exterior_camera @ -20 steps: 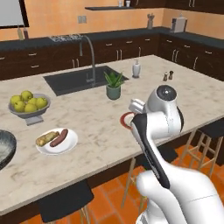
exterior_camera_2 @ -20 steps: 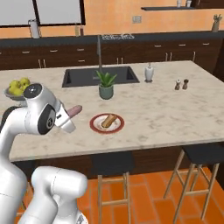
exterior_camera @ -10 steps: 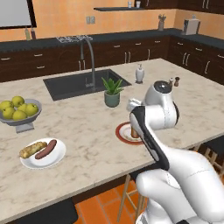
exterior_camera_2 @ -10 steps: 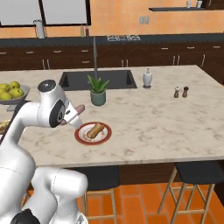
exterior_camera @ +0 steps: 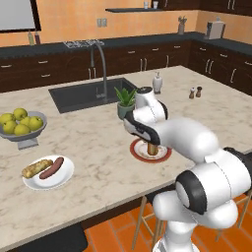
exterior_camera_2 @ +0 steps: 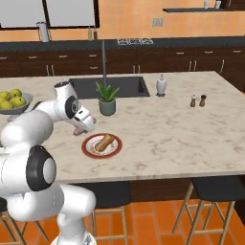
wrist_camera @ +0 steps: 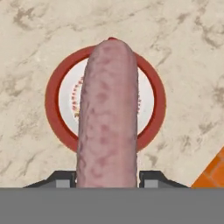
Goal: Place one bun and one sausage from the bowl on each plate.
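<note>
Now the gripper [wrist_camera: 108, 179] is clamped on a sausage [wrist_camera: 108, 118], which sticks out on each side of the fingers and hangs directly over the red-rimmed plate [wrist_camera: 53, 114]. From the hand's view the sausage covers most of the plate's middle, so the arm looks lined up for a straight drop. In the right base view the gripper [exterior_camera_2: 78, 130] sits just above and to the left of that plate [exterior_camera_2: 87, 148], which already carries a bun [exterior_camera_2: 102, 142] lying at a slant. That bun explains the aim: the sausage probably belongs beside it, and holding it across its middle lets it be lowered without knocking the bun aside.

Off to the left of the counter, well apart from the arm, the plain white plate [exterior_camera: 64, 179] holds a bun [exterior_camera: 37, 168] and a sausage [exterior_camera: 51, 167] lying side by side, so that half of the job looks finished. A pedestal bowl of apples [exterior_camera: 21, 126] stands behind it, and a potted plant [exterior_camera: 126, 102] stands just behind the red-rimmed plate near the sink [exterior_camera: 88, 95].

What remains, by the look of it, is to lower the sausage and let go. The risk is a roll off the shallow plate if it is released from too high.
</note>
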